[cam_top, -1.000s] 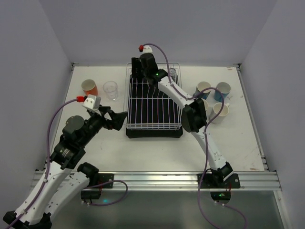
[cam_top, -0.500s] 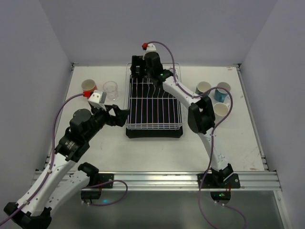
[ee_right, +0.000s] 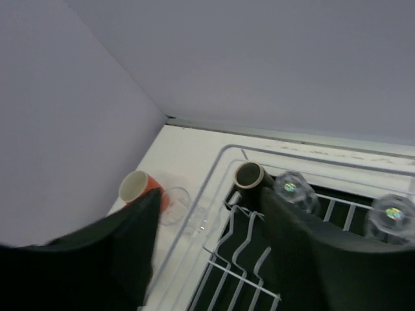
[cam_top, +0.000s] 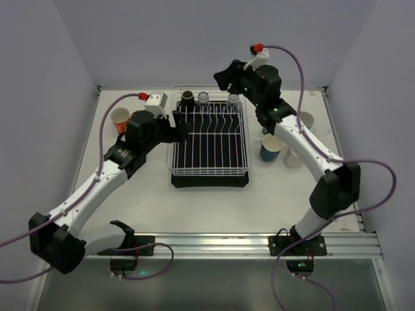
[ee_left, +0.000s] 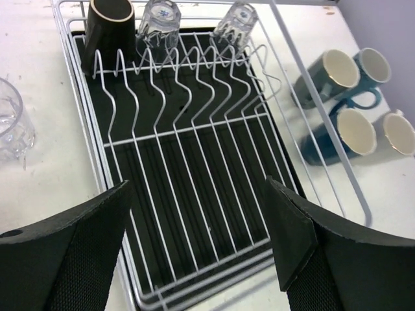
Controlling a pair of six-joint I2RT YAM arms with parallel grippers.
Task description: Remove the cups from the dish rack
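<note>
The white wire dish rack on its black tray holds three cups along its back row: a black cup and two upturned clear glasses. My left gripper hovers open over the rack's left side, with only wires between its fingers. Raised above the rack's back edge, my right gripper is open and holds nothing.
An orange cup and a clear glass stand on the table left of the rack. Right of it stand a blue cup, teal mugs and a cream cup. Walls close in the back and sides.
My left arm has swung from the rack's near-left corner up over its left side. The right gripper has lifted off the rack's back-left corner and moved right, uncovering the black cup.
</note>
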